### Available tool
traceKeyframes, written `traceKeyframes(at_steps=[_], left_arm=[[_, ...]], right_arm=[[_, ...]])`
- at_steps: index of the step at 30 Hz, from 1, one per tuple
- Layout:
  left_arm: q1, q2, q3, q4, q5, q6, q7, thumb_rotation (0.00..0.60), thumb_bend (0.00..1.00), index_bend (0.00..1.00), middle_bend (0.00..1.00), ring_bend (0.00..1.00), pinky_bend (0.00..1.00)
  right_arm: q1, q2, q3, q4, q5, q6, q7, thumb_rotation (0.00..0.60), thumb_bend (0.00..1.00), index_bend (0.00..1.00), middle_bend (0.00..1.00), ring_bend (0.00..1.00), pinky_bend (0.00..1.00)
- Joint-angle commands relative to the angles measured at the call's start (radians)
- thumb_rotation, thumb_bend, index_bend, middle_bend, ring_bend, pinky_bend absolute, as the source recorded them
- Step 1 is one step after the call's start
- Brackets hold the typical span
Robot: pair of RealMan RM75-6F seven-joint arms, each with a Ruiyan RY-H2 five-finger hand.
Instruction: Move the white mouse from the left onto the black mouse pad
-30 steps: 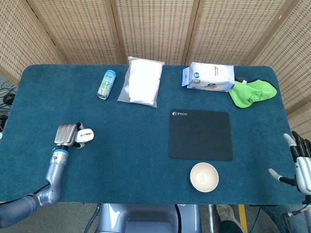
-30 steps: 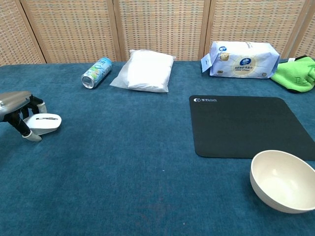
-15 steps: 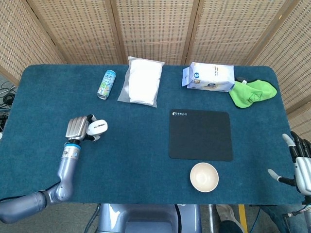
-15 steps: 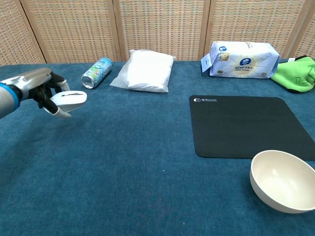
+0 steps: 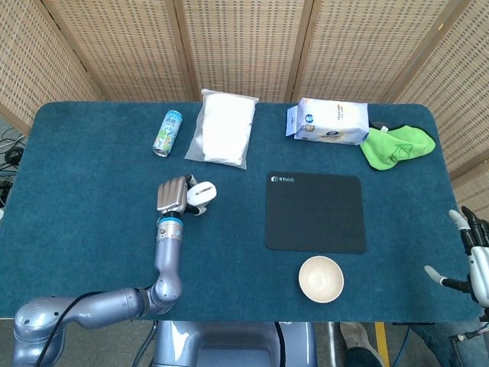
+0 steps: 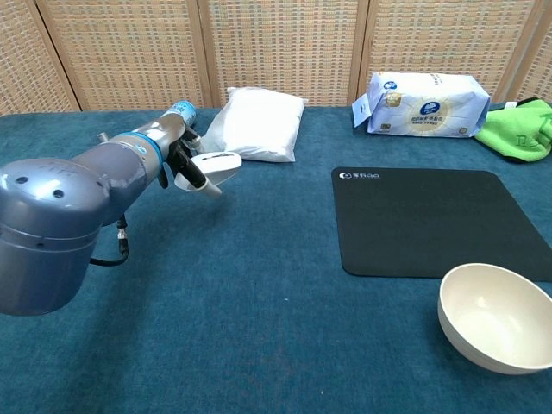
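White mouse point(image 5: 202, 193) sits gripped in the left hand point(image 5: 173, 196), raised above the blue counter point(image 5: 76, 176), left of the black mouse pad point(image 5: 315, 212). The right hand point(image 5: 472, 256) hangs open, fingers apart.

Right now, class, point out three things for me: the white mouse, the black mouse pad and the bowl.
white mouse point(image 5: 202, 192), head view, on its top shell beside the holding fingers.
black mouse pad point(image 5: 315, 212), head view, on the middle of its bare surface.
bowl point(image 6: 495, 315), chest view, on its inner hollow.
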Motion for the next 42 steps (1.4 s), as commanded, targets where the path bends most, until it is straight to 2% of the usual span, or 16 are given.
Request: traceKeyframes(at_steps=[1, 6, 8, 9, 10, 11, 12, 13, 15, 17, 24, 28, 32, 38, 42], left_arm=[[-0.043, -0.057, -0.028, 0.079, -0.037, -0.026, -0.008, 0.6, 0.41, 0.53, 0.55, 0.54, 0.56], [-0.068, -0.108, -0.043, 0.157, -0.067, -0.052, -0.02, 0.6, 0.4, 0.53, 0.55, 0.54, 0.56], [-0.075, -0.12, -0.047, 0.173, -0.079, -0.064, -0.019, 0.6, 0.38, 0.52, 0.49, 0.51, 0.56], [-0.075, -0.121, -0.048, 0.174, -0.084, -0.072, -0.016, 0.6, 0.34, 0.46, 0.36, 0.42, 0.53], [-0.072, -0.117, -0.041, 0.165, -0.095, -0.095, -0.004, 0.6, 0.28, 0.33, 0.2, 0.27, 0.45], [-0.071, -0.113, -0.036, 0.161, -0.094, -0.1, 0.0, 0.6, 0.23, 0.2, 0.09, 0.14, 0.36], [-0.07, -0.11, -0.03, 0.156, -0.089, -0.101, 0.001, 0.6, 0.19, 0.08, 0.01, 0.04, 0.25], [-0.068, -0.109, -0.023, 0.153, -0.075, -0.098, -0.005, 0.6, 0.15, 0.01, 0.0, 0.0, 0.15], [-0.058, -0.11, -0.01, 0.136, -0.043, -0.088, -0.033, 0.6, 0.1, 0.0, 0.0, 0.0, 0.06], [-0.04, -0.095, 0.008, 0.09, -0.006, -0.076, -0.056, 0.6, 0.07, 0.0, 0.0, 0.0, 0.01], [0.029, -0.004, 0.058, -0.093, 0.095, 0.0, -0.082, 0.6, 0.03, 0.0, 0.0, 0.0, 0.0], [0.104, 0.139, 0.107, -0.286, 0.216, 0.07, -0.097, 0.6, 0.03, 0.0, 0.0, 0.0, 0.0], [0.184, 0.293, 0.175, -0.398, 0.391, 0.106, -0.157, 0.6, 0.03, 0.0, 0.0, 0.0, 0.0], [0.288, 0.503, 0.252, -0.465, 0.56, 0.107, -0.274, 0.6, 0.03, 0.0, 0.0, 0.0, 0.0], [0.374, 0.637, 0.306, -0.47, 0.676, 0.122, -0.413, 0.6, 0.03, 0.0, 0.0, 0.0, 0.0]], right_arm=[[0.002, 0.003, 0.002, 0.005, 0.007, -0.008, 0.01, 0.6, 0.0, 0.0, 0.0, 0.0, 0.0], [0.003, 0.006, 0.006, 0.011, 0.017, -0.013, 0.024, 0.6, 0.0, 0.0, 0.0, 0.0, 0.0], [0.003, 0.007, 0.006, 0.012, 0.017, -0.013, 0.028, 0.6, 0.0, 0.0, 0.0, 0.0, 0.0], [0.003, 0.007, 0.006, 0.013, 0.017, -0.013, 0.029, 0.6, 0.0, 0.0, 0.0, 0.0, 0.0], [0.003, 0.007, 0.006, 0.013, 0.017, -0.014, 0.029, 0.6, 0.0, 0.0, 0.0, 0.0, 0.0], [0.003, 0.007, 0.006, 0.014, 0.017, -0.014, 0.029, 0.6, 0.0, 0.0, 0.0, 0.0, 0.0], [0.004, 0.007, 0.006, 0.014, 0.017, -0.014, 0.028, 0.6, 0.0, 0.0, 0.0, 0.0, 0.0], [0.004, 0.006, 0.006, 0.014, 0.016, -0.015, 0.027, 0.6, 0.0, 0.0, 0.0, 0.0, 0.0], [0.004, 0.005, 0.004, 0.012, 0.013, -0.014, 0.022, 0.6, 0.0, 0.0, 0.0, 0.0, 0.0], [0.004, 0.004, 0.002, 0.009, 0.007, -0.01, 0.015, 0.6, 0.0, 0.0, 0.0, 0.0, 0.0], [0.0, 0.002, -0.001, 0.002, -0.002, 0.001, 0.002, 0.6, 0.0, 0.0, 0.0, 0.0, 0.0], [-0.003, 0.0, -0.004, -0.003, -0.01, 0.009, -0.01, 0.6, 0.0, 0.0, 0.0, 0.0, 0.0], [-0.004, -0.005, -0.007, -0.008, -0.015, 0.015, -0.029, 0.6, 0.0, 0.0, 0.0, 0.0, 0.0], [-0.005, -0.013, -0.009, -0.013, -0.018, 0.022, -0.058, 0.6, 0.0, 0.0, 0.0, 0.0, 0.0], [-0.005, -0.02, -0.009, -0.016, -0.015, 0.025, -0.08, 0.6, 0.0, 0.0, 0.0, 0.0, 0.0]])
